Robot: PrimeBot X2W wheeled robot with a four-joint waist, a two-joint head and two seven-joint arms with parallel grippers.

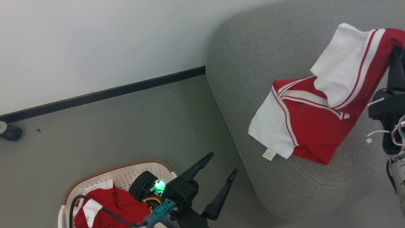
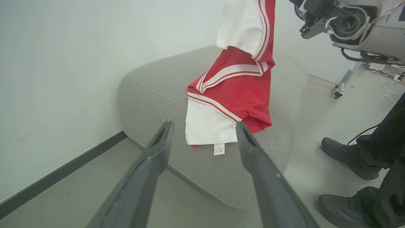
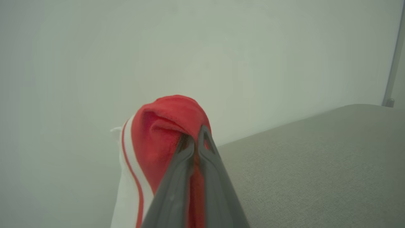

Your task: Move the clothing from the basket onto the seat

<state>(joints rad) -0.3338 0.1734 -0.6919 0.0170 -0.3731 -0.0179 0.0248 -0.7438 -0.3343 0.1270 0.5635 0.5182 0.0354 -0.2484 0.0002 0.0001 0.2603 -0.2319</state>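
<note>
A red garment (image 1: 310, 126) with white stripes and panels hangs down onto the grey seat (image 1: 253, 57), its lower part resting on the cushion. My right gripper (image 1: 396, 52) holds its top edge up, and in the right wrist view that gripper (image 3: 194, 139) is shut on a red fold. The left gripper (image 1: 222, 162) is open and empty, low beside the seat's front and above the cream basket (image 1: 126, 171). Another red garment (image 1: 117, 202) lies in the basket, partly hidden by my left wrist. In the left wrist view the open left gripper (image 2: 204, 125) points toward the hanging garment (image 2: 234, 91) on the seat (image 2: 152, 85).
A pale wall with a black baseboard (image 1: 104, 93) runs behind the grey floor. A caster wheel (image 1: 9, 131) stands at the far left. A person's dark shoes (image 2: 348, 158) and trouser leg are beside the seat, with cables (image 2: 389, 82) on the floor beyond.
</note>
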